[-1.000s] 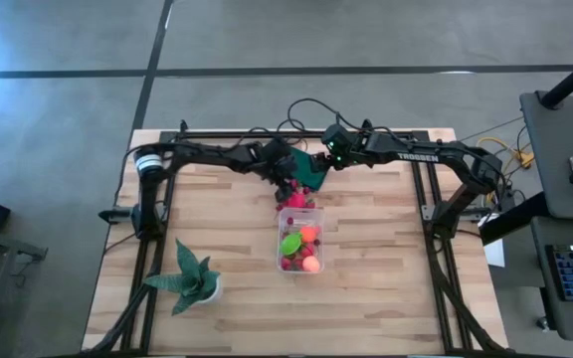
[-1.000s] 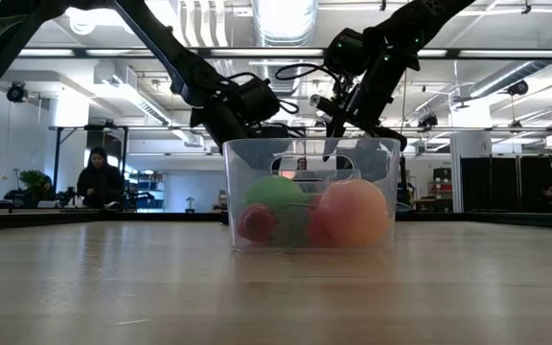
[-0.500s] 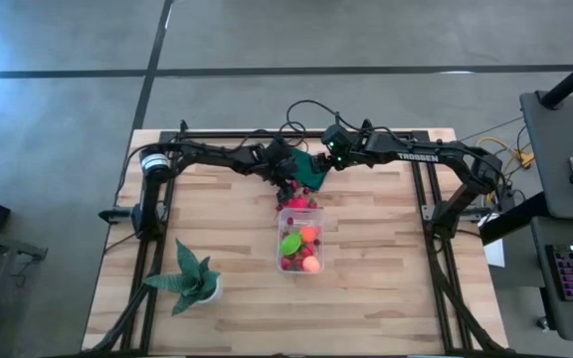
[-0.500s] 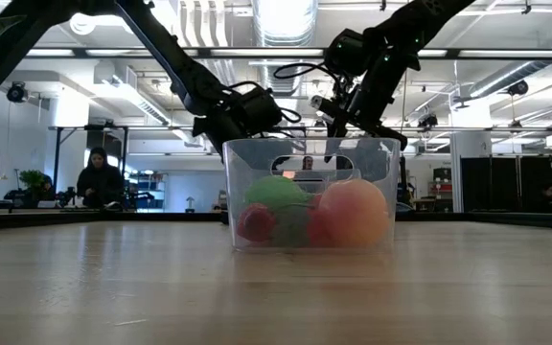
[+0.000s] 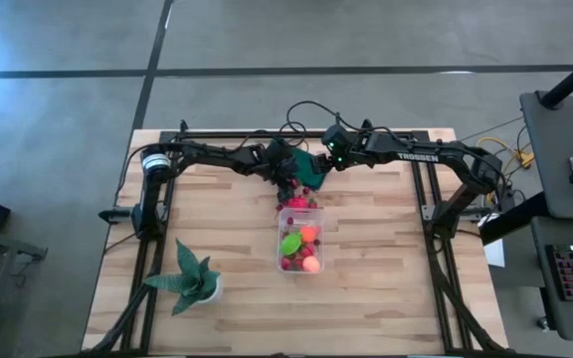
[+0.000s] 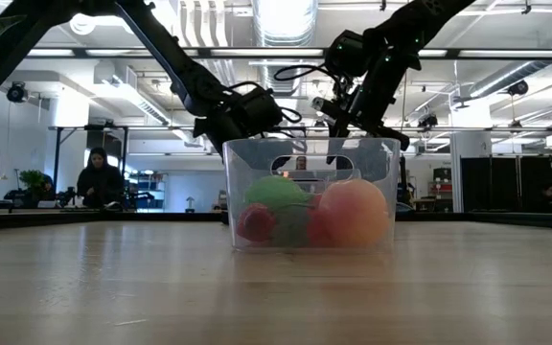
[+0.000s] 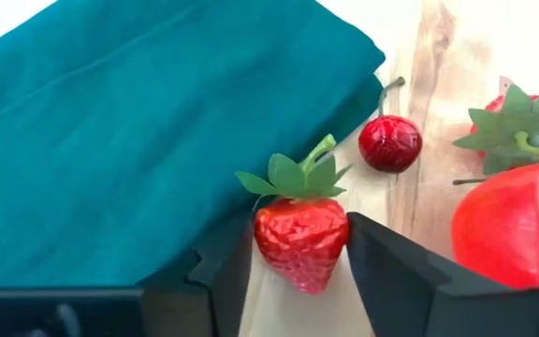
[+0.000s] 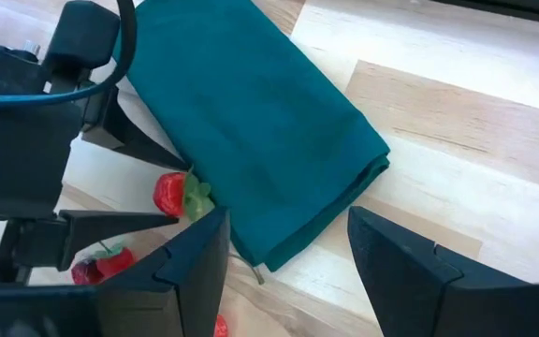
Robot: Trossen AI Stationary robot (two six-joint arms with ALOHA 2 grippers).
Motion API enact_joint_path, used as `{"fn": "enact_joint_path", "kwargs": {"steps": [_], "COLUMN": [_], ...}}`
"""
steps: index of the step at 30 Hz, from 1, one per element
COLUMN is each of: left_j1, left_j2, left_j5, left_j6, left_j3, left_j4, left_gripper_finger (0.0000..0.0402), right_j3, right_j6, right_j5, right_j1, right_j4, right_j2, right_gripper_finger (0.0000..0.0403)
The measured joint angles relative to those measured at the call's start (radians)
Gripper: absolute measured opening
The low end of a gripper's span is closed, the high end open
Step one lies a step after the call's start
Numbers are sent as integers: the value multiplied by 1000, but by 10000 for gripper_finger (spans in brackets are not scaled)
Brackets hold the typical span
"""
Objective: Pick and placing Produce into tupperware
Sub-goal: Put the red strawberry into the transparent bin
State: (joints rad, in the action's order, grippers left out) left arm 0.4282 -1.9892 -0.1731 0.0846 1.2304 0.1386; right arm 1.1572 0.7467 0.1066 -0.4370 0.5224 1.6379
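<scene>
The left tool sits low on the bench beside the folded teal cloth, its two dark fingers narrowed onto a toy strawberry. Both inner faces appear to touch the berry's sides, though firm grip is not confirmed. The strawberry rests on the wood, touching the cloth's edge, with a cherry just beyond it and a larger red piece to one side.

The tupperware stands near the bench centre, close to the loose produce, and already holds a lime-green piece, an orange-pink ball and red berries.

The right tool hovers over the far edge of the cloth with its fingers set apart and nothing between them; it takes no part in the step.

Recommended procedure, as a judgement:
- Complete closure on the berry's widest part, below the leaves.
- Lift straight up, so the cloth edge is not dragged.
- Keep clear of the cherry and the right arm.
- Carry the berry over the tupperware's open top and release low, to avoid bounce-out.
</scene>
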Motion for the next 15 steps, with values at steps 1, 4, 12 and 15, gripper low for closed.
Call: {"fn": "enact_joint_path", "kwargs": {"steps": [1, 4, 12, 15], "left_j1": [0, -2, -20, -26], "left_j2": [0, 0, 89, 142], "left_j5": [0, -1, -57, -58], "left_j6": [0, 0, -11, -62], "left_j3": [0, 0, 0, 0], "left_j4": [0, 0, 36, 36], "left_gripper_finger": [152, 138, 134, 133], "right_j3": [0, 0, 0, 0], "right_j6": [0, 0, -12, -60], "right_j5": [0, 0, -38, -60], "right_j1": [0, 0, 0, 3], "right_j4": [0, 0, 13, 27], "right_j2": [0, 0, 0, 0], "right_gripper_finger": [210, 210, 210, 210]}}
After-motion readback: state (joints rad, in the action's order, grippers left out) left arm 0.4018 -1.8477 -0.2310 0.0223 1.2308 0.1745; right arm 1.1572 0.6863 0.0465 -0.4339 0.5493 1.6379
